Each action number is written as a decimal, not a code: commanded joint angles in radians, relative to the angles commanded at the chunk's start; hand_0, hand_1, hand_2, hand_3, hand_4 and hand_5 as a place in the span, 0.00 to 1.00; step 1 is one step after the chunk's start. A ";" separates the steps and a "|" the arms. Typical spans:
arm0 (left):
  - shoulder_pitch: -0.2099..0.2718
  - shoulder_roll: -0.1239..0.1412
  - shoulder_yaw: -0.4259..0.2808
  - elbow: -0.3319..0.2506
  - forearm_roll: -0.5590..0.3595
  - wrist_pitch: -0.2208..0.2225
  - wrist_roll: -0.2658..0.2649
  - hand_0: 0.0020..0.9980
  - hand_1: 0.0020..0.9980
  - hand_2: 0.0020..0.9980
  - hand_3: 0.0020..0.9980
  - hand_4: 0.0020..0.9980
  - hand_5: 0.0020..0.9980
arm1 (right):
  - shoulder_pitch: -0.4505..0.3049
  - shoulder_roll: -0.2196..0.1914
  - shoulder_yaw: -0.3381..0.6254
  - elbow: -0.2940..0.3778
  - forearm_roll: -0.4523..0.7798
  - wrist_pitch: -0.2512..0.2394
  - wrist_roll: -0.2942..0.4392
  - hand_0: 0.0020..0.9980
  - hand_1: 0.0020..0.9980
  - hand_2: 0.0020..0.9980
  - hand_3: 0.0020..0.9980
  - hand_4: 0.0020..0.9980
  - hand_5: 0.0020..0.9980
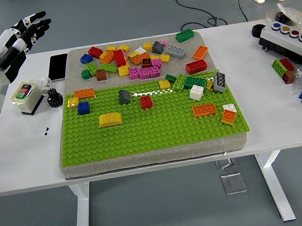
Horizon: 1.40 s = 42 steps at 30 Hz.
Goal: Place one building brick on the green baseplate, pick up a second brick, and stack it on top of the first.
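A green baseplate lies on a grey pad in the middle of the table. Several bricks stand on it: a yellow one, a red one, a dark grey one, a blue one, an orange one and a white one. A heap of loose coloured bricks covers the pad beyond the plate. My left hand hovers at the upper left, well away from the plate, fingers spread and empty. The right hand is out of view.
A black phone, a small button box and a black gear lie left of the pad. A control box with coloured buttons and a few loose bricks sit at the right. A person's legs show at the top right.
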 joint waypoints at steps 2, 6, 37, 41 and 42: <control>-0.002 -0.003 0.005 -0.001 0.039 0.000 -0.012 1.00 0.93 0.89 0.89 1.00 0.57 | 0.000 0.000 0.000 0.000 0.000 0.000 0.000 0.73 0.64 0.69 0.62 0.91 0.48; -0.010 -0.012 0.024 -0.003 0.197 0.010 -0.053 1.00 0.93 0.89 0.88 1.00 0.46 | -0.001 0.002 -0.002 0.000 0.002 0.001 0.000 0.73 0.64 0.69 0.62 0.91 0.48; -0.032 -0.062 0.106 0.022 0.882 0.184 -0.178 0.77 0.76 0.76 0.81 0.73 0.03 | -0.009 0.014 -0.018 0.000 0.002 -0.005 0.008 0.73 0.64 0.69 0.62 0.92 0.48; -0.031 -0.064 0.106 0.030 0.857 0.197 -0.179 0.72 0.75 0.74 0.74 0.57 0.06 | -0.009 0.015 -0.021 0.000 0.002 -0.007 0.008 0.73 0.64 0.69 0.62 0.92 0.48; -0.031 -0.064 0.106 0.030 0.854 0.198 -0.179 0.72 0.75 0.74 0.74 0.57 0.06 | -0.009 0.015 -0.022 0.000 0.002 -0.007 0.008 0.73 0.64 0.69 0.62 0.92 0.48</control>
